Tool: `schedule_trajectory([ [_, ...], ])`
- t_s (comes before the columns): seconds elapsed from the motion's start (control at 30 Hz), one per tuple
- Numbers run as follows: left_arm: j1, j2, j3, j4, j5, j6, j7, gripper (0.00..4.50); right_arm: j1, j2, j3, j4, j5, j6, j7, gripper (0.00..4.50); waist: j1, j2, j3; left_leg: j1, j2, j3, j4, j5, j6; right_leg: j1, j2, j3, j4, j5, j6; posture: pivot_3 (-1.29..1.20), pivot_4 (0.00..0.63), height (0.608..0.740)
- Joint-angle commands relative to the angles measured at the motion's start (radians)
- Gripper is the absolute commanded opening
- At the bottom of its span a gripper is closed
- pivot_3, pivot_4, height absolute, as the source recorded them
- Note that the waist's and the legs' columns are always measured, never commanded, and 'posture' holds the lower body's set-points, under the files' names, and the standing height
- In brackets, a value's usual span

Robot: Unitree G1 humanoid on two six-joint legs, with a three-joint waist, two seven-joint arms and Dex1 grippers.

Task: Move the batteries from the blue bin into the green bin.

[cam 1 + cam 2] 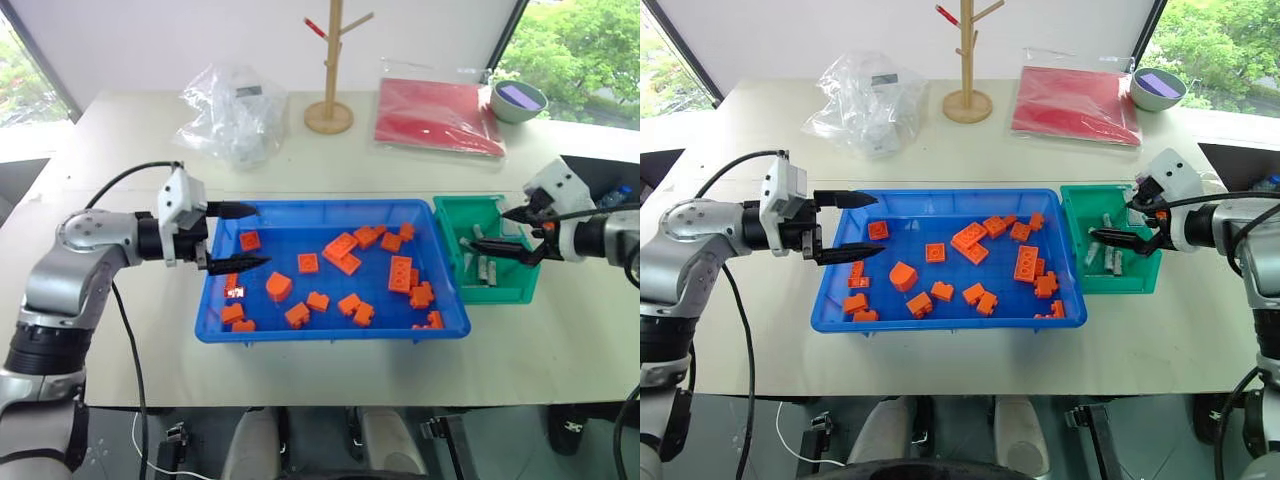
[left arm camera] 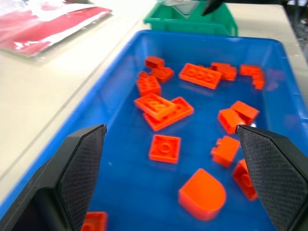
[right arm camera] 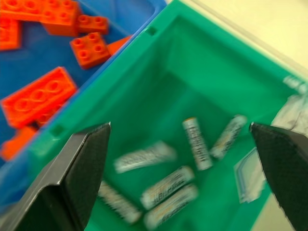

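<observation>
six batteries (image 3: 196,143) lie in green bin (image 1: 447,215); blue bin (image 1: 330,331) shows orange bricks (image 1: 400,273) alone, so task looks done. right gripper (image 1: 500,229) above green bin and left gripper (image 1: 238,236) over blue bin's end, jaws apart, empty.

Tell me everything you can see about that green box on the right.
The green bin is a small, deep rectangular plastic tub, standing upright on the table against the right end of the blue bin. Several silver batteries lie loose on its floor. The right gripper hovers open above it, holding nothing.
</observation>
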Motion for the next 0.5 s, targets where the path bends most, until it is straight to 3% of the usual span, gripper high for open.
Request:
schedule_trajectory([
  [0.03, -0.022, 0.024, 0.067, 0.028, -0.03, 0.021, -0.003, 4.5, 0.073, -0.072, -0.128, 0.021, 0.068, -0.21, 0.176, 4.44, 0.005, 0.0, 0.0, 0.0, 0.0, 0.0, 0.0, 0.0, 0.0, 0.0, 0.0, 0.0, 0.0, 0.0, 0.001, 0.0, 0.15, 0.736],
  [0.13, -0.022, 0.043, 0.091, 0.041, -0.042, 0.039, -0.011, 4.5, 0.101, -0.115, -0.174, 0.093, 0.094, -0.296, 0.252, 4.44, 0.004, 0.0, 0.0, -0.001, 0.0, 0.001, 0.0, 0.0, 0.0, 0.0, 0.0, -0.001, 0.0, 0.001, 0.004, 0.0, 0.15, 0.736],
  [0.3, -0.006, 0.129, 0.136, 0.188, 0.007, -0.023, -0.072, 4.5, 0.093, -0.254, -0.204, 0.457, 0.07, -0.539, 0.441, 4.44, 0.001, 0.0, 0.0, 0.001, 0.0, 0.003, 0.0, 0.0, 0.0, 0.001, 0.0, 0.0, -0.001, -0.001, 0.0, 0.0, 0.15, 0.736],
  [0.5, -0.05, 0.17, 0.138, 0.273, 0.027, -0.046, -0.126, 4.5, -0.002, -0.268, -0.138, 0.686, 0.034, -0.626, 0.494, 4.44, -0.004, 0.0, 0.0, 0.002, 0.0, 0.003, 0.0, 0.0, 0.0, 0.002, -0.001, 0.0, 0.0, -0.001, 0.0, 0.0, 0.15, 0.736],
])
